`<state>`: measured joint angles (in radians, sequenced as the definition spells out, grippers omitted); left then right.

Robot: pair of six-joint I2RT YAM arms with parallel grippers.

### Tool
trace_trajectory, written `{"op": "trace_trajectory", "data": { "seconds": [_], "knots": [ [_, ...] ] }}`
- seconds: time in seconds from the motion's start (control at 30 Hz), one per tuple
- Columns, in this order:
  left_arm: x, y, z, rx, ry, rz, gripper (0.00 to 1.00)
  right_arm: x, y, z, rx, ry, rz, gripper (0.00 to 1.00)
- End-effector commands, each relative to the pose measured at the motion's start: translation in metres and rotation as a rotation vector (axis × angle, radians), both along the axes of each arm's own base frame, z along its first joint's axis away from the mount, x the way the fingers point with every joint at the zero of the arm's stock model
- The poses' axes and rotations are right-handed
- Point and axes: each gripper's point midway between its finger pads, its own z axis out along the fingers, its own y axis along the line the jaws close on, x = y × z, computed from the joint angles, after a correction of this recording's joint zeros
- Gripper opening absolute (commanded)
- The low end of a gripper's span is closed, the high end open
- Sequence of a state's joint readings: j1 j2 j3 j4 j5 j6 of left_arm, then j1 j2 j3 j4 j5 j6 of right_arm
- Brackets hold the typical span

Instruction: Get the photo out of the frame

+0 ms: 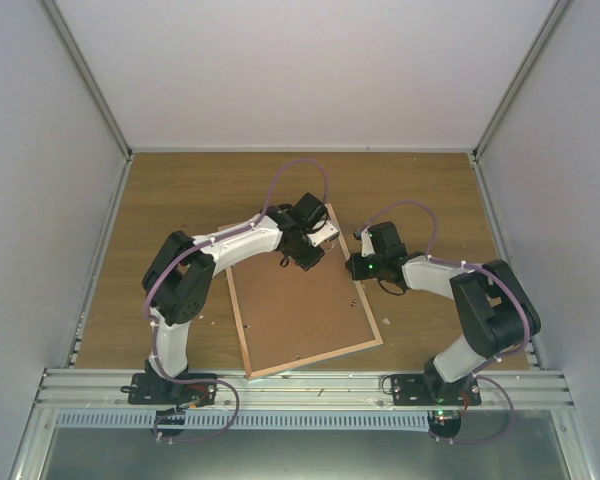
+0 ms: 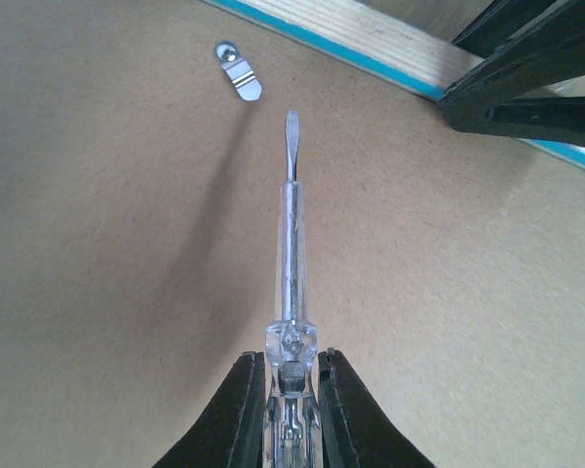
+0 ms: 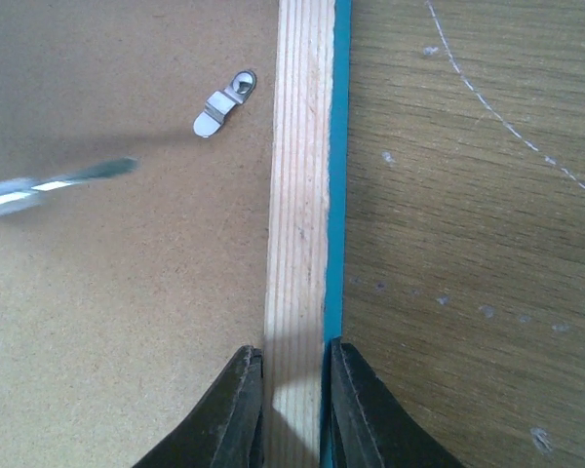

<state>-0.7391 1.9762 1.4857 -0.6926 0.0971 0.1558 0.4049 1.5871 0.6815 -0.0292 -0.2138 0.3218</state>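
Two grips: left hand point(image 2: 291, 390) clamps a screwdriver point(image 2: 292, 244); right hand point(image 3: 294, 400) pinches the frame point(image 3: 297, 195), its front hidden.

Frame point(image 3: 300, 195) showed pale straight-grained wood edging, a turquoise outer edge and plain brown fibreboard. Clip point(image 3: 224, 102) was silver, screwdriver point(image 2: 291, 253) clear with a grey tip, table point(image 3: 468, 244) brown woodgrain.

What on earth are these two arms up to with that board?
The frame lies face down on the table. The right end effector pinches its wooden edge, while the left end effector holds a screwdriver, its tip just short of a metal clip on the brown backing. The photo isn't in sight yet.
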Motion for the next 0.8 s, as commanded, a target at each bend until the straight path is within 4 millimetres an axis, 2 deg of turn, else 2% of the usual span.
{"op": "trace_trajectory", "data": {
  "seconds": [0.0, 0.23, 0.43, 0.63, 0.77],
  "knots": [
    [0.0, 0.001, 0.04, -0.108, -0.051, 0.114, 0.0, -0.002, -0.006, 0.005, -0.01, -0.016, -0.032, 0.01],
    [-0.018, 0.026, 0.067, -0.231, -0.067, 0.318, 0.0, 0.002, -0.032, 0.012, 0.01, -0.009, -0.257, 0.01],
    [-0.038, 0.049, 0.08, -0.304, -0.07, 0.422, 0.0, 0.001, -0.059, 0.029, 0.022, -0.047, -0.457, 0.01],
    [-0.057, 0.065, 0.09, -0.397, -0.066, 0.497, 0.0, -0.019, -0.087, 0.027, 0.064, -0.035, -0.663, 0.01],
    [-0.069, 0.073, 0.094, -0.444, -0.054, 0.516, 0.0, -0.034, -0.09, 0.016, 0.104, 0.013, -0.72, 0.04]
  ]
}}
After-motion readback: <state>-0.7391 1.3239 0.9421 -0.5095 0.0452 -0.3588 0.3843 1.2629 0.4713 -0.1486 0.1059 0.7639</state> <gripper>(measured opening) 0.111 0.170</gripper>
